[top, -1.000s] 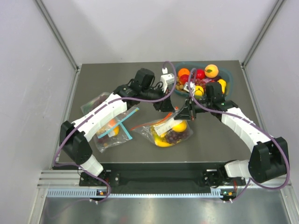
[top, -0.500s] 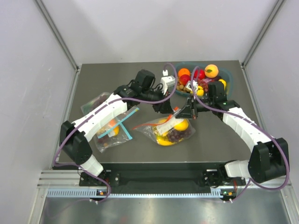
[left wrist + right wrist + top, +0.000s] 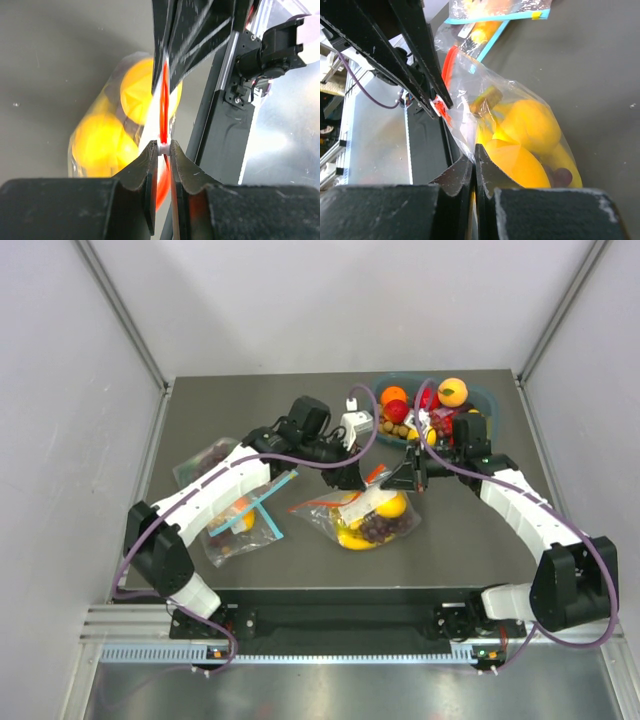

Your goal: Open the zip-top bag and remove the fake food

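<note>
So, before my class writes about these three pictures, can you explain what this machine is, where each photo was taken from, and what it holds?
Two robot arms are bolted at the near edge of a dark table. The wide picture looks down from above and behind them; the two close-ups come from a camera on each wrist. The left gripper is pinched shut on the red zip strip of a clear zip-top bag; the right gripper is shut on the bag's plastic close by. Inside is fake food: yellow fruit and dark grapes. Also on the table: other clear bags at left and a bowl of toy fruit at the back.
</note>
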### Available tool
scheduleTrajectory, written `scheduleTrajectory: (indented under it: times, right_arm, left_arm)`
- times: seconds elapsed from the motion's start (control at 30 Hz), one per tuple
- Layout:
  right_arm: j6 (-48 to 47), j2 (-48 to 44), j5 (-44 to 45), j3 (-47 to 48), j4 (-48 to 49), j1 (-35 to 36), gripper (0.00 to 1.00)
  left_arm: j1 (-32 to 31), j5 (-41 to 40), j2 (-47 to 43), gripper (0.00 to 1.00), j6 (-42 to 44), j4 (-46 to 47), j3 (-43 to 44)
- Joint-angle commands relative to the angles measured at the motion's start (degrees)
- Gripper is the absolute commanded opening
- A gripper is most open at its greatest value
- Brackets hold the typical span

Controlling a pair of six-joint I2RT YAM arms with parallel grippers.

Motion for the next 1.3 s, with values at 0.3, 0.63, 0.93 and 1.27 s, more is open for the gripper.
scheduleTrajectory:
  times: [0.3, 0.63, 0.93, 1.27]
  right_arm:
    - [0.3, -1.7, -1.1, 4.7, 3.7, -3.5, 0.0]
    - [0.3, -1.7, 0.1, 4.9, 3.7, -6.2, 0.0]
    - [2.7, -2.0, 2.1, 3.0, 6.0, -9.4, 0.0]
    - [7.4, -1.2, 4.7, 1.8, 13.1, -12.1, 0.0]
  left_arm:
    - [2.0, -1.4, -4.5, 0.01, 4.0, -5.1, -2.5]
    - [3.8, -1.4, -5.7, 0.01, 5.3, -6.9, -3.5]
    - [6.2, -1.5, -7.9, 0.01, 6.8, -9.1, -5.8]
    - [7.2, -1.8, -11.1, 0.0, 5.8, -9.1, -9.7]
